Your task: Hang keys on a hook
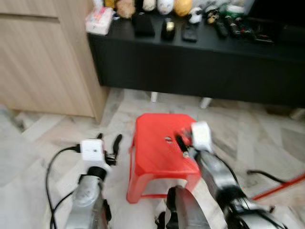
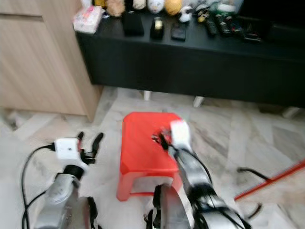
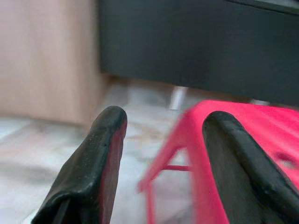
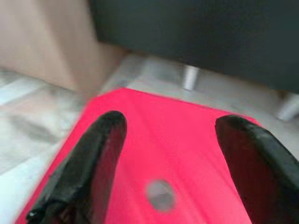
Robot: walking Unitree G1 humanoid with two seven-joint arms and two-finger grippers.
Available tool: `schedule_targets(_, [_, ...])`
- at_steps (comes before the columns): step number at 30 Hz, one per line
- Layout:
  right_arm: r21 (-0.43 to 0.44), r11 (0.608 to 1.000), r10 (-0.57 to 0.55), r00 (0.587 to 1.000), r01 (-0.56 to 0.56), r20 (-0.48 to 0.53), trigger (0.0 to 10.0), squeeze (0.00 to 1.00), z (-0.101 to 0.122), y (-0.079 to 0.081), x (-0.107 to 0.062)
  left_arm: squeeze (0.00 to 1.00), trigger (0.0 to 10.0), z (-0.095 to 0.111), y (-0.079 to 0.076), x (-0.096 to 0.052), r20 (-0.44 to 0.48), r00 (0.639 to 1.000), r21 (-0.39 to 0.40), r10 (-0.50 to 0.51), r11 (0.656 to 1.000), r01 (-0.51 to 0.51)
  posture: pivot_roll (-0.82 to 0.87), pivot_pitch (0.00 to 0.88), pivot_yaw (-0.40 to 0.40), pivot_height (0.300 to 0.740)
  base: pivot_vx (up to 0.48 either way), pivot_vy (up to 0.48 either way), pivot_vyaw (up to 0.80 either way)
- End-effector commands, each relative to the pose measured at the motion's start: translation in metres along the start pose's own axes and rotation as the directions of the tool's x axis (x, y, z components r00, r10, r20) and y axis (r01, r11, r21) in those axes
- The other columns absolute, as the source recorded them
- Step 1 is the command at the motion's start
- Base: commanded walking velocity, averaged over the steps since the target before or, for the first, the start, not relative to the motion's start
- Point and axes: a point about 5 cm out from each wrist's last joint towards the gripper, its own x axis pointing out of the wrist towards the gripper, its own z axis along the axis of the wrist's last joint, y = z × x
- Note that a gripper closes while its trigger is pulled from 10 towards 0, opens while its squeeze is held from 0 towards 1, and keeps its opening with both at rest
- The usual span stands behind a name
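We're standing over a red stool [image 1: 162, 148] sitting on the marble floor [image 1: 267, 138], with a long black cabinet [image 1: 200, 62] up at 12 o'clock and a wooden cupboard [image 1: 43, 57] off at 10 o'clock. Our right gripper [image 1: 182, 143] is over the stool top, fingers spread wide, and in its wrist view a small grey round thing [image 4: 160, 194] lies on the red surface between the two fingers [image 4: 93, 158]; too blurry for us to call it keys or just a hole in the seat. Our left gripper [image 1: 108, 145] hangs at 9 o'clock of the stool, open too, just off the stool's left edge with bare floor under it. There's free floor between the stool's far edge and the cabinet legs. A black cable [image 1: 267, 176] and a red pole [image 1: 281, 186] cross the floor at 4 o'clock. The cabinet top is crowded with remotes and soft toys [image 1: 157, 5].
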Motion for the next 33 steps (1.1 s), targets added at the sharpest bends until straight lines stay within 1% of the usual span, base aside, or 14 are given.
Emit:
schedule_targets(1, [0.029, 0.998, -0.045, 0.99, 0.049, -0.137, 10.0, 0.0, -0.038, -0.012, -0.013, 0.0, 10.0, -0.002, 0.004, -0.004, -0.017, 1.0, 0.006, 0.015, 1.0, -0.015, 0.08, 0.206, -0.146, 0.607, 0.0, 0.0, 0.0])
schedule_targets(5, [0.023, 0.999, -0.041, 0.992, 0.044, -0.119, 10.0, 0.0, -0.029, -0.011, -0.009, 0.0, 10.0, -0.003, 0.007, -0.006, -0.019, 1.0, 0.009, 0.023, 1.0, -0.023, 0.09, 0.205, -0.148, 0.607, 0.0, 0.0, 0.0])
schedule_targets(8, [0.01, 0.999, -0.049, 0.99, 0.051, -0.136, 10.0, 0.0, -0.03, -0.01, -0.009, 0.0, 10.0, -0.002, 0.008, -0.007, -0.023, 0.999, 0.01, 0.025, 1.0, -0.025, 0.08, 0.207, -0.148, 0.607, 0.0, 0.0, 0.0])
schedule_targets(9, [0.004, 0.996, -0.083, 0.981, 0.084, -0.173, 10.0, 0.0, -0.031, -0.01, -0.006, 0.0, 10.0, -0.002, 0.008, -0.008, -0.028, 0.999, 0.011, 0.027, 1.0, -0.027, 0.08, 0.208, -0.149, 0.607, 0.0, 0.0, 0.0])
schedule_targets(11, [-0.004, 0.992, -0.126, 0.969, 0.128, -0.214, 10.0, 0.0, -0.037, -0.012, -0.006, 0.0, 10.0, -0.003, 0.008, -0.009, -0.031, 0.999, 0.011, 0.028, 1.0, -0.028, 0.08, 0.213, -0.147, 0.607, 0.0, 0.0, 0.0])
schedule_targets(14, [-0.003, 0.987, -0.155, 0.957, 0.159, -0.245, 10.0, 0.0, -0.043, -0.014, -0.009, 0.0, 10.0, -0.003, 0.008, -0.01, -0.036, 0.999, 0.011, 0.028, 1.0, -0.028, 0.08, 0.215, -0.147, 0.607, 0.0, 0.0, 0.0])
schedule_targets(15, [0.012, 0.984, -0.167, 0.948, 0.176, -0.27, 10.0, 0.0, -0.049, -0.015, -0.012, 0.0, 10.0, -0.003, 0.008, -0.01, -0.038, 0.999, 0.011, 0.028, 1.0, -0.027, 0.07, 0.217, -0.147, 0.607, 0.0, 0.0, 0.0])
schedule_targets(18, [0.015, 0.984, -0.166, 0.935, 0.179, -0.313, 10.0, 0.0, -0.059, -0.015, -0.016, 0.0, 10.0, -0.004, 0.008, -0.011, -0.041, 0.999, 0.01, 0.028, 1.0, -0.028, 0.07, 0.221, -0.147, 0.607, 0.0, 0.0, 0.0])
schedule_targets(20, [0.017, 0.984, -0.161, 0.934, 0.176, -0.319, 10.0, 0.0, -0.062, -0.014, -0.017, 0.0, 10.0, -0.004, 0.008, -0.011, -0.042, 0.999, 0.01, 0.029, 1.0, -0.028, 0.07, 0.221, -0.147, 0.607, 0.0, 0.0, 0.0])
schedule_targets(22, [0.005, 0.983, -0.17, 0.92, 0.184, -0.353, 10.0, 0.0, -0.071, -0.015, -0.022, 0.0, 10.0, -0.006, 0.007, -0.011, -0.046, 0.999, 0.01, 0.027, 1.0, -0.026, 0.07, 0.222, -0.147, 0.607, 0.0, 0.0, 0.0])
schedule_targets(23, [0.003, 0.982, -0.175, 0.917, 0.188, -0.358, 10.0, 0.0, -0.072, -0.015, -0.023, 0.0, 10.0, -0.006, 0.007, -0.011, -0.047, 0.999, 0.01, 0.027, 1.0, -0.026, 0.07, 0.222, -0.147, 0.607, 0.0, 0.0, 0.0])
schedule_targets(24, [0.027, 0.978, -0.183, 0.91, 0.208, -0.371, 10.0, 0.0, -0.076, -0.017, -0.025, 0.0, 10.0, -0.007, 0.007, -0.012, -0.05, 0.998, 0.012, 0.026, 1.0, -0.026, 0.06, 0.222, -0.149, 0.607, 0.0, 0.0, 0.0])
schedule_targets(26, [0.049, 0.975, -0.185, 0.909, 0.219, -0.374, 10.0, 0.0, -0.078, -0.018, -0.026, 0.0, 10.0, -0.007, 0.007, -0.012, -0.052, 0.998, 0.012, 0.027, 1.0, -0.027, 0.06, 0.221, -0.149, 0.607, 0.0, 0.0, 0.0])
schedule_targets(33, [0.039, 0.97, -0.204, 0.896, 0.238, -0.395, 10.0, 0.0, -0.086, -0.024, -0.031, 0.0, 10.0, -0.009, 0.006, -0.012, -0.06, 0.998, 0.014, 0.028, 1.0, -0.027, 0.05, 0.22, -0.151, 0.607, 0.0, 0.0, 0.0])
